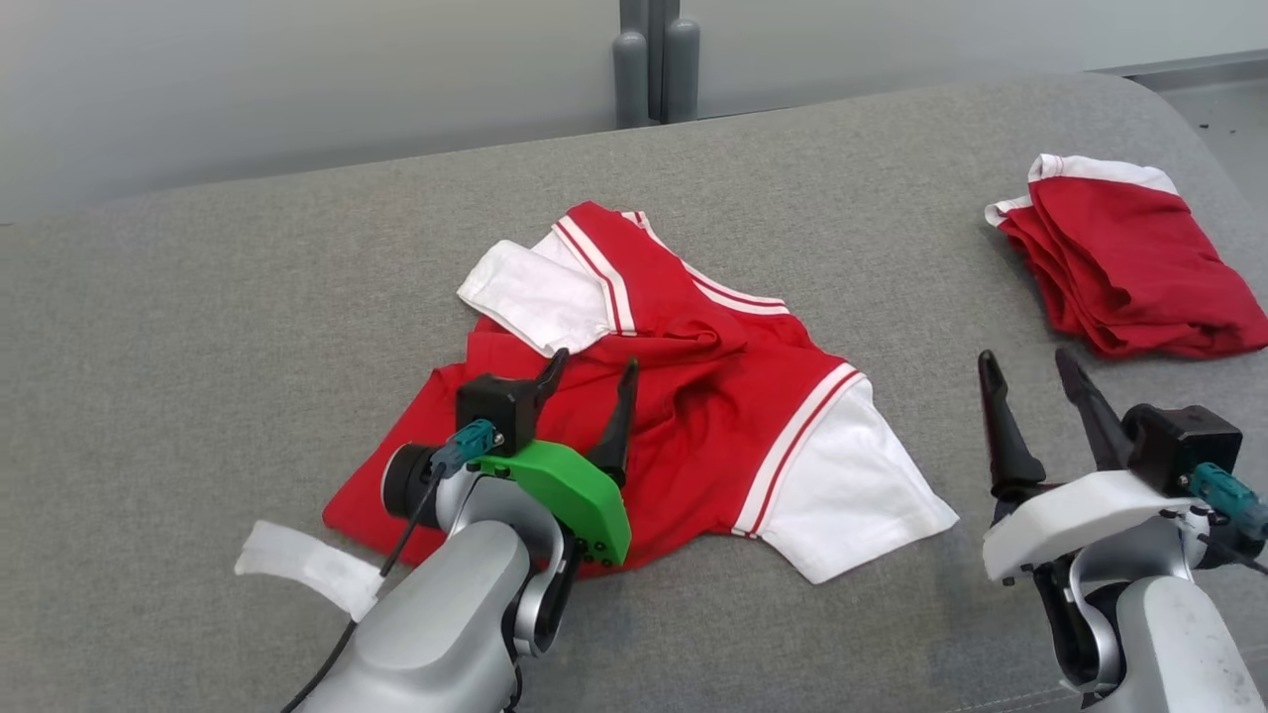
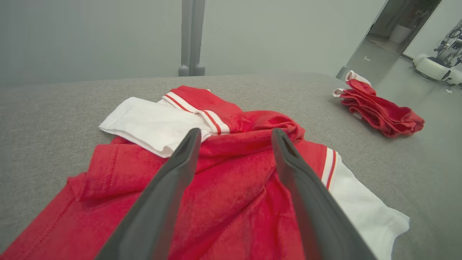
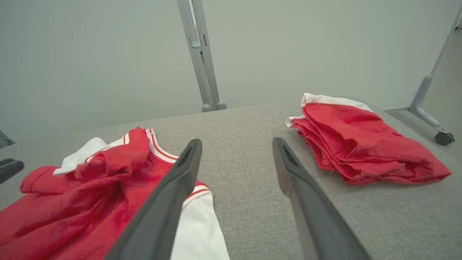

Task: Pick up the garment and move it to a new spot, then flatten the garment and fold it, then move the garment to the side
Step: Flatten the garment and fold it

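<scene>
Your grey cloth-covered table (image 1: 198, 327) carries two things. A rumpled red garment (image 1: 733, 436) (white sleeves) lies mid-table, a folded red cloth (image 1: 1119, 267) far right.

Head view: high, looking forward and down over the grey bench (image 1: 248, 297). Left wrist view: low, close above the red shirt (image 2: 231, 202). Right wrist view: low, facing the folded red garment (image 3: 361, 144); all three share both

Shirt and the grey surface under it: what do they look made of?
Shirt: soft matte knit fabric, perhaps cotton or a blend; it creases, bunches and shows stitched hems. Surface: matte grey woven cloth covering; a fine weave grain shows in the right wrist view. Exact fibres can't be told.
</scene>
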